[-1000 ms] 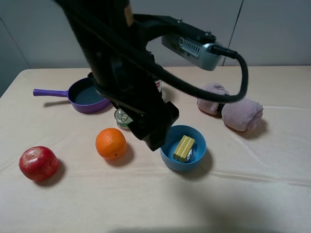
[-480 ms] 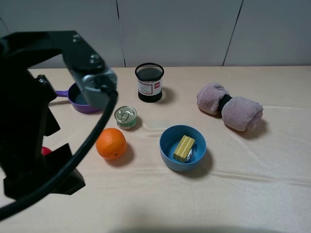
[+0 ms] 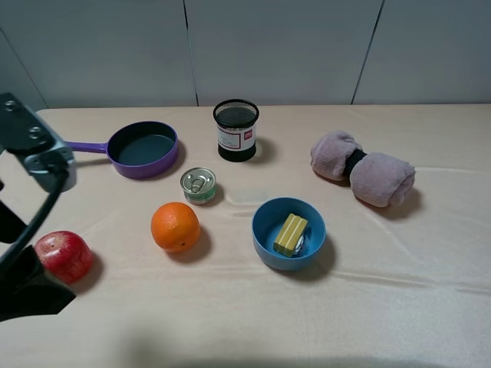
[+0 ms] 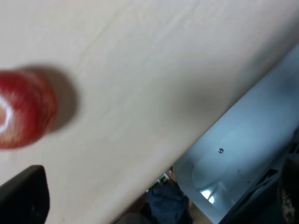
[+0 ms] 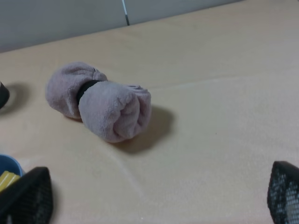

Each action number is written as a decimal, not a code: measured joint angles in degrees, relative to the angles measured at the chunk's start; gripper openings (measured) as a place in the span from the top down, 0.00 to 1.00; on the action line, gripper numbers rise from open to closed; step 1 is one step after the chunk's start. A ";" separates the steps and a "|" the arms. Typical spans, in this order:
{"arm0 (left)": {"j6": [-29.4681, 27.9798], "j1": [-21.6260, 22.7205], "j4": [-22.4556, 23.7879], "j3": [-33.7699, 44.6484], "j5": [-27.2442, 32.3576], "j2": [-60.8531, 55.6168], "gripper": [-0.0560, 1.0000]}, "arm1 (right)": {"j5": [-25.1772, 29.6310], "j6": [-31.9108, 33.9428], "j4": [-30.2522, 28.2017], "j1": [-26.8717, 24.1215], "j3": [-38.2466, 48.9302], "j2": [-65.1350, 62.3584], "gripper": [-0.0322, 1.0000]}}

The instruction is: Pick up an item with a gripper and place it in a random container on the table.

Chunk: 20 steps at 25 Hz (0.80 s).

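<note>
The yellow ribbed block (image 3: 291,234) lies inside the blue bowl (image 3: 265,220), right of centre on the beige table (image 3: 399,276). No gripper touches it. My left arm (image 3: 23,287) hangs at the table's left edge, near a red apple. In the left wrist view the left gripper (image 4: 156,193) is open and empty, with one dark finger (image 4: 23,198) showing. The right gripper (image 5: 154,196) is open and empty, its fingers (image 5: 25,193) wide apart. The bowl's edge (image 5: 6,163) and a bit of the block (image 5: 5,180) show beside them.
A red apple (image 3: 63,257) (image 4: 21,114), an orange (image 3: 175,226) and a tin can (image 3: 198,185) lie left of the bowl. A purple pan (image 3: 142,148) and a black mesh cup (image 3: 235,129) stand behind. A rolled pink towel (image 3: 362,169) (image 5: 100,102) lies at the right.
My left arm has swung from over the middle of the table to the left edge, uncovering the pan, cup and can. The block has stayed in the bowl.
</note>
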 joint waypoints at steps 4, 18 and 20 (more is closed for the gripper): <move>0.00 4.30 0.00 4.73 0.05 -7.93 0.01 | 0.00 0.00 0.00 0.00 0.00 0.00 0.30; 2.28 20.56 -0.34 11.55 -0.01 -31.43 0.01 | 0.00 0.00 0.00 0.00 0.00 0.00 0.30; 2.99 22.71 -0.71 11.55 -0.06 -34.11 0.01 | 0.00 0.00 0.00 0.00 0.00 0.00 0.30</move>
